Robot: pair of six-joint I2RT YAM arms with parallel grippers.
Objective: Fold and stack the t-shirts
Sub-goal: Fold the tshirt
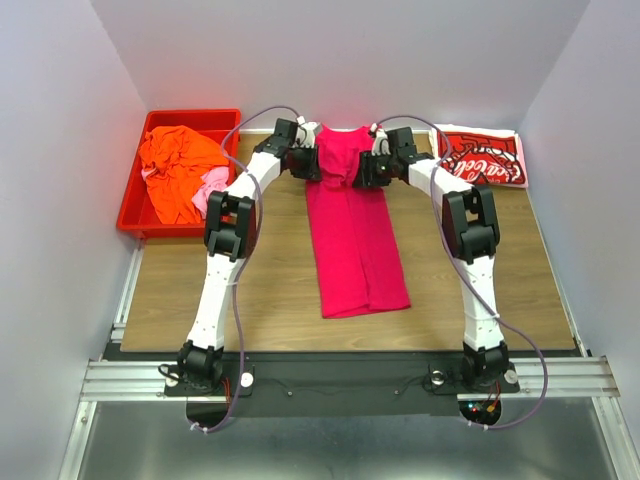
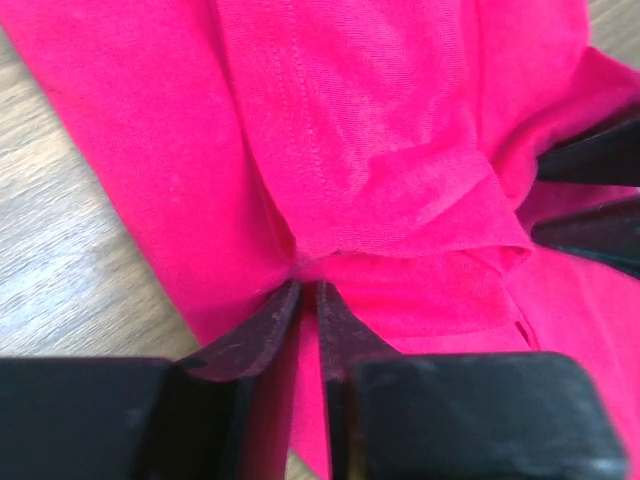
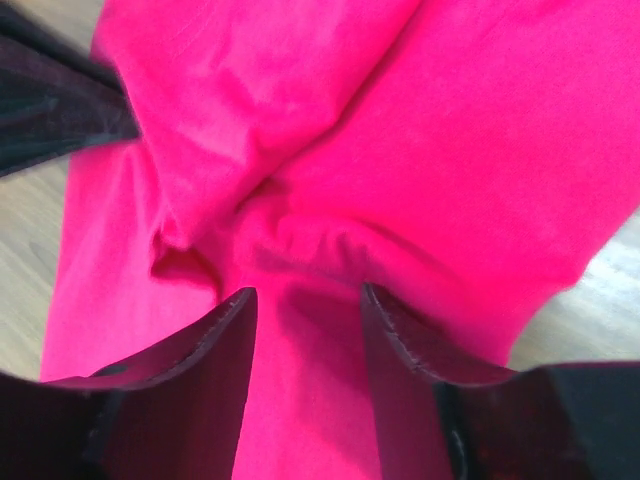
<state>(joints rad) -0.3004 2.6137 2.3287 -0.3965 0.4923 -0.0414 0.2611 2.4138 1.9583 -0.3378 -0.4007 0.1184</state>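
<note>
A plain magenta-pink t-shirt [image 1: 355, 240] lies folded into a long strip down the middle of the table. Both grippers are at its far collar end. My left gripper [image 1: 318, 165] is shut, pinching a fold of the magenta cloth [image 2: 380, 130] at its tips [image 2: 308, 285]. My right gripper [image 1: 366, 170] is open, its jaws astride bunched magenta cloth [image 3: 450, 150] with a wide gap [image 3: 305, 292]. A folded red-and-white Coca-Cola t-shirt [image 1: 485, 158] lies at the far right. An orange shirt [image 1: 180, 165] and a light pink one [image 1: 210, 190] are crumpled in the bin.
A red plastic bin [image 1: 135, 215] stands at the far left of the wooden table [image 1: 260, 290]. White walls close in the back and both sides. The two grippers are close together over the shirt's far end.
</note>
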